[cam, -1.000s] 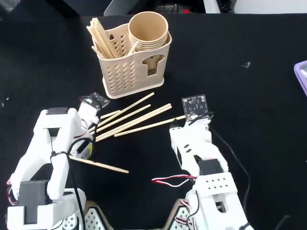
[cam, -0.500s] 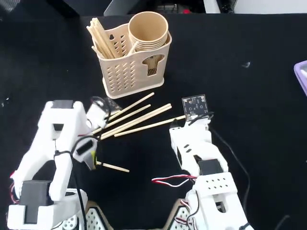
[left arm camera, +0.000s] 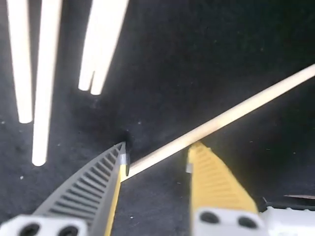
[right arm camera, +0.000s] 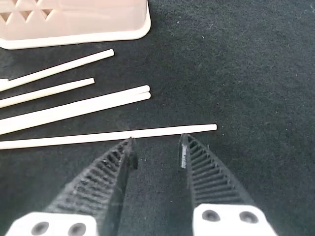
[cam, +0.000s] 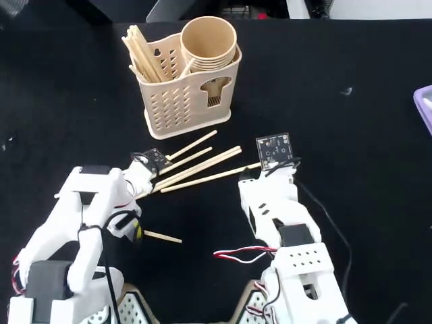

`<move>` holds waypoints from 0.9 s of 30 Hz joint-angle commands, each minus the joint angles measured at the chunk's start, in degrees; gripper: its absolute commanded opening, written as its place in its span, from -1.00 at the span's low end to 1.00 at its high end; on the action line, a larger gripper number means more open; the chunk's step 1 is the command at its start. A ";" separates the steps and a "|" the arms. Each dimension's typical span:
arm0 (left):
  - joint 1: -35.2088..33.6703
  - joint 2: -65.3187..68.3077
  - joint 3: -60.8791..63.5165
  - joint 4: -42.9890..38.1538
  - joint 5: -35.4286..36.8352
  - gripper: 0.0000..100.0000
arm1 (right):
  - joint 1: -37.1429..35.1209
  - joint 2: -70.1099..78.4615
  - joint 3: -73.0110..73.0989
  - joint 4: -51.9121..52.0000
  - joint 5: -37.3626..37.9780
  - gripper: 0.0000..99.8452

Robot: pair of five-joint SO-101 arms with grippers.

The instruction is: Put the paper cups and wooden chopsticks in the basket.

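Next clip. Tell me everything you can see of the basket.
The basket is beige and plastic-looking, with rows of slots in its walls and a shaped cut-out on one side. It stands upright on the black table, toward its far edge. One compartment holds wooden chopsticks leaning outward, the other a stack of paper cups.

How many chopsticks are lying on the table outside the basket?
7. Six chopsticks fan out before the basket, two touching as a pair; one lone chopstick lies at the left gripper. The arm may hide more.
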 commanded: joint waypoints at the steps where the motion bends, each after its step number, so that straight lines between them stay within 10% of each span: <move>1: 0.66 -0.44 0.04 -2.90 0.79 -0.81 | 0.79 -1.19 -0.75 -1.41 0.62 -0.70; 27: 1.54 -0.35 -19.82 23.03 3.60 -0.94 | 0.79 -1.19 -0.75 -1.49 0.62 -0.70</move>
